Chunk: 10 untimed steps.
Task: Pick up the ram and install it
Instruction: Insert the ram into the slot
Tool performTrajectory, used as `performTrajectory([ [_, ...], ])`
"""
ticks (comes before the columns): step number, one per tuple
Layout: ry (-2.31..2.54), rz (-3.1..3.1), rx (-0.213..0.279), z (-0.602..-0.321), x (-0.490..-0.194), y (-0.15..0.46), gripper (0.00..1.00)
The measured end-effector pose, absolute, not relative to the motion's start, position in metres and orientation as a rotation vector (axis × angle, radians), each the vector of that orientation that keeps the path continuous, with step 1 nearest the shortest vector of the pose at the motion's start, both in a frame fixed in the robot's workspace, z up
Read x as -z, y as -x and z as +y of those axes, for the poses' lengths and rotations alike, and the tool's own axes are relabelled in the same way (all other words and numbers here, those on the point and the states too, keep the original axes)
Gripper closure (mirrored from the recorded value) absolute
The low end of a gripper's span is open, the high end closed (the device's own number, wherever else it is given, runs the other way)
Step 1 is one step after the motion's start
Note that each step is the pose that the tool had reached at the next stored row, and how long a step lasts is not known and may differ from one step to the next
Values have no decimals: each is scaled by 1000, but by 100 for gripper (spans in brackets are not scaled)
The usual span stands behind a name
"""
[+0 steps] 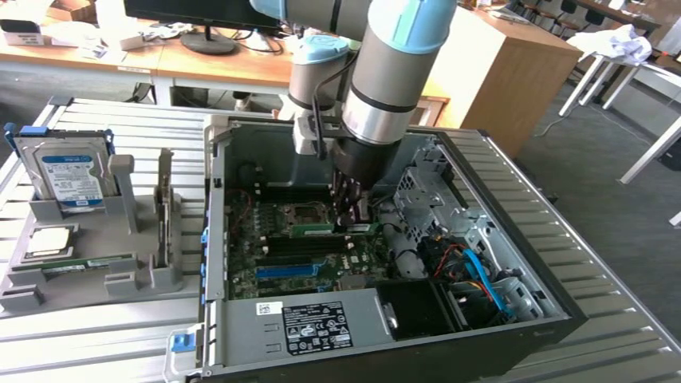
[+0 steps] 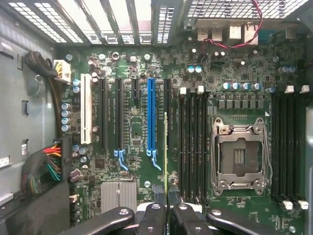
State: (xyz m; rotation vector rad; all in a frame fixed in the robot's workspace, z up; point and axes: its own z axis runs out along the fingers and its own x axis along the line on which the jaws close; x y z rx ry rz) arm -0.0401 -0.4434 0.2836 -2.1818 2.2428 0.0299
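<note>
Now the black two-fingered gripper (image 2: pixel 167 213) sits low inside the open grey metal computer case (image 1: pixel 255 148), its fingers (image 2: pixel 152 215) clamped on the long, thin green ram stick (image 2: pixel 166 147), seen edge-on reaching out ahead of the fingertips. Under the hand lies the green motherboard (image 2: pixel 132 127). The stick lines up between the blue expansion slot (image 2: pixel 151 112) and the black memory slots (image 2: pixel 191 142); whether it touches the board I cannot tell.
</note>
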Motion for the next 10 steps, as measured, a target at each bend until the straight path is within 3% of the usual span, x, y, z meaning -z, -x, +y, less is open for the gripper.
performTrajectory([
  [10, 2153, 2272, -27, -439, -277, 44, 87],
])
